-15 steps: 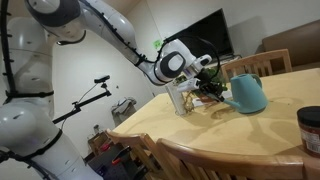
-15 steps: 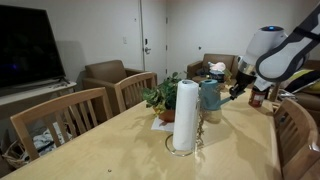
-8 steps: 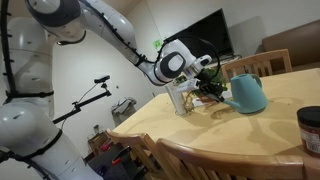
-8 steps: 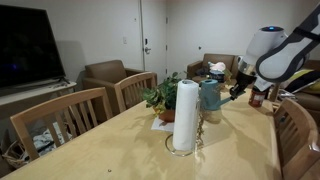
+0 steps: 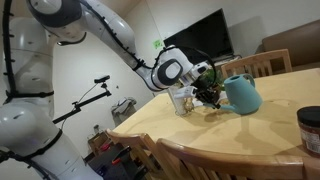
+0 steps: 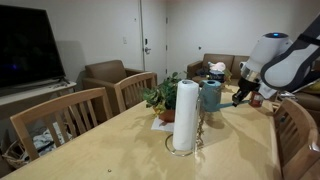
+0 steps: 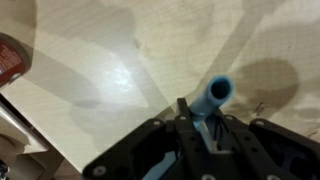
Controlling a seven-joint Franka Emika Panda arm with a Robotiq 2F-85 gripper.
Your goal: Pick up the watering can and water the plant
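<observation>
Arm (image 5: 110, 35) sits lower than earlier; watering can (image 5: 243, 95) shifted with it, now right of centre, near plant (image 6: 160, 97). My gripper (image 7: 205, 130) fingers clamped on can. Judge it light, stiff, slick plastic; water may slosh. Handle is best hold.

Table (image 6: 100, 150) w/ towel roll (image 6: 184, 115), jar (image 5: 311, 128)

Nothing here you can read.
You find no legible word, number or brand in any view. The side of the dark jar (image 5: 309, 130), which stands on the table (image 5: 200, 135) well apart from the watering can (image 5: 243, 95), is too small and blurred for you to make out any label.
</observation>
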